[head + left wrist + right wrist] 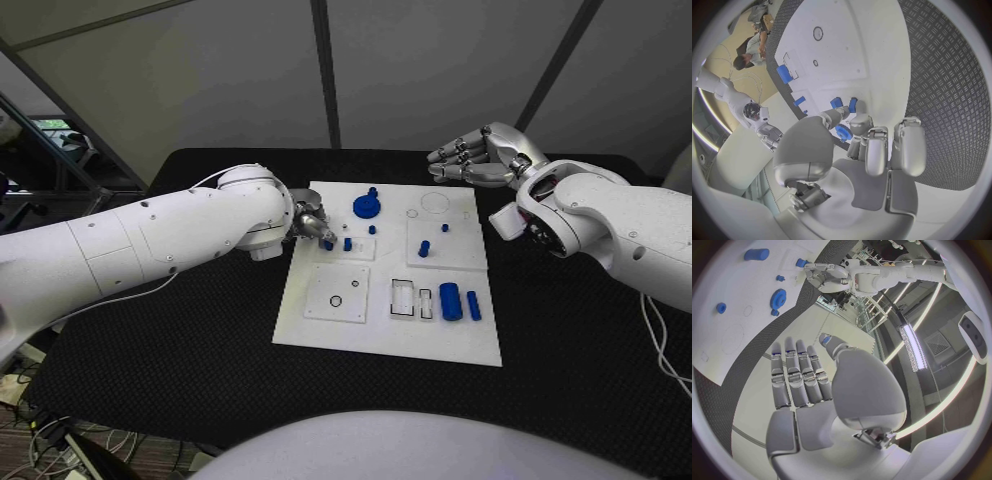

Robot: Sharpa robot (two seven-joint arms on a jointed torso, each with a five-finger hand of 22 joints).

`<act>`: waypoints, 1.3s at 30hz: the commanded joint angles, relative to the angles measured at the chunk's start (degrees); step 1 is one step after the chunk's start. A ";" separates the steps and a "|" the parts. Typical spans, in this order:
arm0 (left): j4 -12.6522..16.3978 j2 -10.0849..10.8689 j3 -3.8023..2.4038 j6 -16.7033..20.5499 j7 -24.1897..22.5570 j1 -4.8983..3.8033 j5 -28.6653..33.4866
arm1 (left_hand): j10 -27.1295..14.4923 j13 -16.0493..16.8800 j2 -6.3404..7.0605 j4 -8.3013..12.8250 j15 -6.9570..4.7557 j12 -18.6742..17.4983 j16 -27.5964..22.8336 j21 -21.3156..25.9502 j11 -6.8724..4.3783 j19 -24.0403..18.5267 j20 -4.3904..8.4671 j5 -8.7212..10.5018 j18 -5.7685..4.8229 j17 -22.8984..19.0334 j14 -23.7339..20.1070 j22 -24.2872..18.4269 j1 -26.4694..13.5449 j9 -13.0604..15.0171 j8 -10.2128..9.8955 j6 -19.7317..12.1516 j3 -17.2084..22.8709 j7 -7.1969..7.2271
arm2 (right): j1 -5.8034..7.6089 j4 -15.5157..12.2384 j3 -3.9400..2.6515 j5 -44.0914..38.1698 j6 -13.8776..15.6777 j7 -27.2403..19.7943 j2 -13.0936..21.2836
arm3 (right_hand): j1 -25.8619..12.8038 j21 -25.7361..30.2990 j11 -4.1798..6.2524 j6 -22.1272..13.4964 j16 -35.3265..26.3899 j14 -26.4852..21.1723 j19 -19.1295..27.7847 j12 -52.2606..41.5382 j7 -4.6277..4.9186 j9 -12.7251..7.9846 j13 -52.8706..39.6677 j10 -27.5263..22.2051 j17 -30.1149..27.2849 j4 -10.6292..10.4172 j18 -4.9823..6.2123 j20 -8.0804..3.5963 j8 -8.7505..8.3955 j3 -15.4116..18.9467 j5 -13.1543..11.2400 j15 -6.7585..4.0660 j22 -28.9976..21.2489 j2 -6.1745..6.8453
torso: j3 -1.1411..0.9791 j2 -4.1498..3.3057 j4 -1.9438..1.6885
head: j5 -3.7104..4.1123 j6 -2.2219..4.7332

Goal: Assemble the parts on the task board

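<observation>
The white task board point(389, 335) lies mid-table. On it are a blue gear point(368, 206), small blue pegs point(424, 248) and two blue cylinders point(450, 300). My left hand point(309, 225) is low over the board's left edge. In the left wrist view its thumb and a fingertip hold nothing, just short of two upright pegs point(837, 102). My right hand point(476, 158) hangs above the board's far right corner with its fingers stretched out and nothing in it. The right wrist view shows the gear point(778, 298) and my left hand point(826, 276).
Square white plates sit on the board: one with a small ring hole point(336, 300) at the near left, one with rectangular slots point(411, 298) beside the cylinders. Black matting point(173, 350) surrounds the board. Wall panels stand behind the table's far edge.
</observation>
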State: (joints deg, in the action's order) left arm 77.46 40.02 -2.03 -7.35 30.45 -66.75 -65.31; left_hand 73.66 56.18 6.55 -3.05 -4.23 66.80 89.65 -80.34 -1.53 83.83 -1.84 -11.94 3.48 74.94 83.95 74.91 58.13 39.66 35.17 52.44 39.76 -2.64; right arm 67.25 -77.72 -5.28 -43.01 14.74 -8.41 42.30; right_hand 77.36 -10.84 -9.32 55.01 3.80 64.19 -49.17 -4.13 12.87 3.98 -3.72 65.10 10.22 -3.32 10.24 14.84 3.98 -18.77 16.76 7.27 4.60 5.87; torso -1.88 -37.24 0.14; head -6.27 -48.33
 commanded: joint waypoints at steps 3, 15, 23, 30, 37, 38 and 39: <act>-0.19 -0.12 0.15 -0.23 0.06 0.21 1.02 | 0.24 0.24 -0.09 -0.49 -0.52 0.51 0.35 -0.26 -0.08 0.31 0.22 0.37 -0.61 15.06 6.05 3.56 -1.04 -0.21 0.26 0.31 -1.21 0.31 | 0.10 -0.08 -0.03 -0.06 -0.16 -0.29 0.01 | -0.50 0.20 0.06 -0.01 0.12 -0.33 -0.31 -0.20 0.08 0.06 0.03 -0.50 -0.09 0.00 0.34 -0.10 0.00 0.36 0.15 -0.08 -0.09 -0.02 | -0.01 -0.02 -0.04 | 0.05 -0.11; -0.42 -0.07 0.15 -0.19 0.05 0.20 1.07 | 0.30 0.53 -0.13 -2.37 -0.60 0.86 0.35 -0.25 -0.15 0.42 0.32 0.45 -0.64 15.06 6.05 3.71 -2.77 -0.83 0.55 0.86 -5.57 0.42 | 0.10 -0.08 -0.03 -0.06 -0.10 -0.27 0.03 | -0.58 0.28 0.04 -0.03 0.12 -0.36 -0.35 -0.20 0.10 0.06 0.03 -0.53 -0.13 -0.05 0.33 -0.09 0.00 0.47 0.17 -0.06 -0.14 0.02 | 0.02 0.00 -0.09 | 0.09 -0.14; -0.68 -0.02 0.15 0.10 0.04 0.20 1.07 | 0.39 0.71 -0.41 -3.50 -0.65 1.05 0.35 -0.24 -0.21 0.48 0.36 0.46 -0.66 15.06 6.05 3.80 -3.38 -1.06 0.88 1.18 -8.16 0.50 | 0.10 -0.06 -0.03 -0.06 -0.08 -0.27 0.01 | -0.64 0.32 0.02 -0.05 0.11 -0.37 -0.37 -0.20 0.11 0.06 0.03 -0.54 -0.16 -0.09 0.33 -0.08 -0.01 0.53 0.18 -0.05 -0.17 0.03 | 0.03 -0.02 -0.06 | 0.04 -0.06; -0.59 0.13 0.12 1.93 -0.10 0.20 1.24 | -0.29 -0.47 0.57 -5.69 -0.55 0.29 0.35 0.19 -0.10 0.32 0.26 0.34 -0.58 15.06 6.05 3.50 -4.68 -1.59 1.10 1.17 -13.34 0.38 | 0.10 -0.03 -0.03 -0.06 -0.07 -0.31 0.04 | -0.73 0.39 0.01 -0.06 0.11 -0.39 -0.39 -0.20 0.12 0.06 0.03 -0.56 -0.20 -0.15 0.33 -0.07 -0.01 0.62 0.19 -0.03 -0.21 0.04 | 0.04 -0.01 -0.06 | 0.03 -0.04; -0.30 0.41 0.00 5.50 -0.32 0.20 1.82 | -0.55 -1.01 1.07 -8.71 -0.50 0.02 0.35 0.46 -0.03 0.26 0.21 0.42 -0.54 15.06 6.05 3.38 -6.08 -2.05 1.33 1.16 -19.22 0.39 | 0.09 0.06 -0.03 -0.06 -0.05 -0.35 -0.01 | -0.78 0.44 0.00 -0.08 0.10 -0.41 -0.40 -0.21 0.13 0.06 0.03 -0.57 -0.22 -0.18 0.33 -0.07 -0.01 0.68 0.20 -0.02 -0.23 0.04 | 0.06 -0.01 -0.05 | 0.14 -0.01; -0.27 0.44 -0.01 6.14 -0.38 0.20 1.90 | -0.64 -1.15 0.96 -9.12 -0.54 -0.06 0.35 0.54 -0.02 0.23 0.21 0.39 -0.52 15.06 6.05 3.31 -5.94 -2.12 1.35 1.10 -20.14 0.40 | 0.09 0.07 -0.03 -0.06 -0.04 -0.36 -0.01 | -0.78 0.44 0.00 -0.08 0.10 -0.41 -0.40 -0.21 0.13 0.06 0.03 -0.57 -0.22 -0.18 0.33 -0.07 -0.01 0.68 0.20 -0.02 -0.23 0.04 | 0.05 0.00 -0.05 | 0.15 -0.03; -0.25 0.46 -0.03 6.89 -0.45 0.20 1.98 | -0.95 -1.64 0.86 -9.65 -0.54 -0.40 0.35 0.83 -0.08 0.08 0.19 0.40 -0.46 15.06 6.05 3.03 -5.66 -2.26 1.33 0.95 -21.42 0.28 | 0.09 0.09 -0.03 -0.06 -0.04 -0.36 -0.02 | -0.78 0.44 0.00 -0.08 0.10 -0.41 -0.40 -0.21 0.13 0.06 0.03 -0.57 -0.22 -0.18 0.33 -0.07 -0.01 0.68 0.20 -0.02 -0.23 0.04 | 0.06 0.00 -0.06 | 0.15 -0.04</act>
State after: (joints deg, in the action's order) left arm 77.04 40.43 -2.01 -4.14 30.40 -66.48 -63.97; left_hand 73.03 54.75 7.68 -12.39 -4.52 66.61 89.65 -79.77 -1.64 83.83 -1.84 -11.73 3.48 74.94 84.05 74.91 52.63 37.47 36.22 53.24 19.02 -2.24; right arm 67.25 -77.62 -5.28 -43.02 14.75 -8.41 42.32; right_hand 77.12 -10.59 -9.32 55.01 3.80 64.19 -49.16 -4.13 12.87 3.98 -3.72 65.10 10.08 -3.65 10.24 14.83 3.98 -18.43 16.76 7.27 4.44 6.10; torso -1.82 -37.24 0.07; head -6.14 -48.35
